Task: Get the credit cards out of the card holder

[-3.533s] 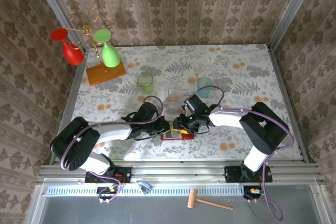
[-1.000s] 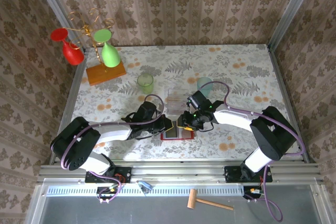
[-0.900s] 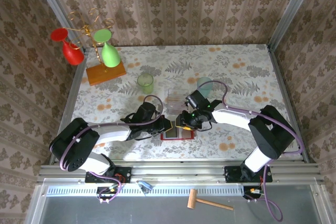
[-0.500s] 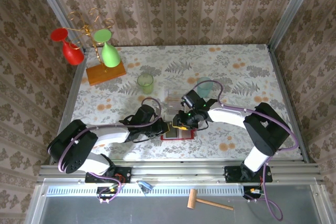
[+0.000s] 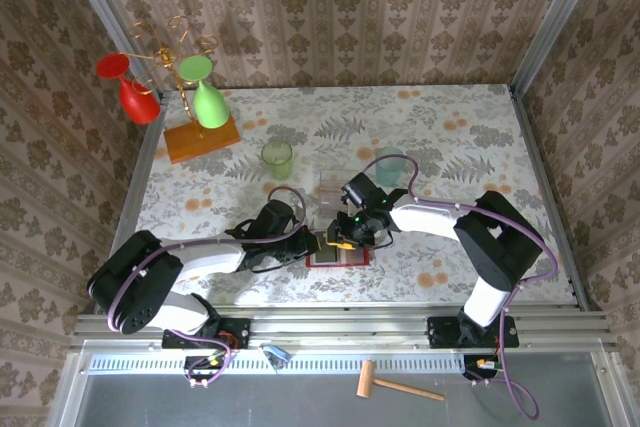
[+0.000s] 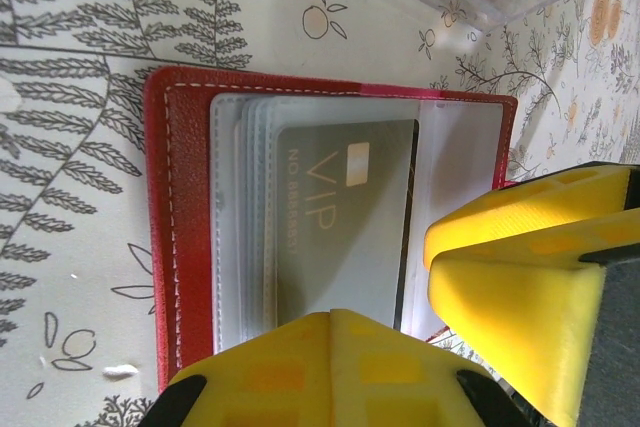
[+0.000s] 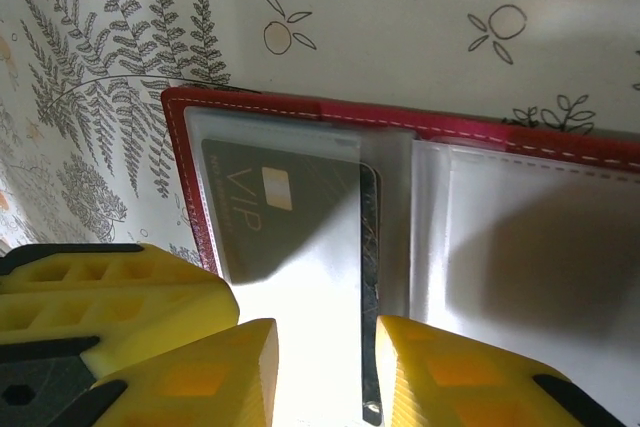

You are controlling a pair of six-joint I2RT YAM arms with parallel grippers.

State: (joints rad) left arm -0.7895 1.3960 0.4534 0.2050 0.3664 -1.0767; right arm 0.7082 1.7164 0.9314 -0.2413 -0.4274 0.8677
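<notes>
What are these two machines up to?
Two robot grippers are working on an open red card holder lying flat on the table. The left gripper, shut, sits at one edge, seemingly pinning it down. The right gripper, jaws slightly apart, is over a dark VIP card, still tucked in its pocket.
</notes>
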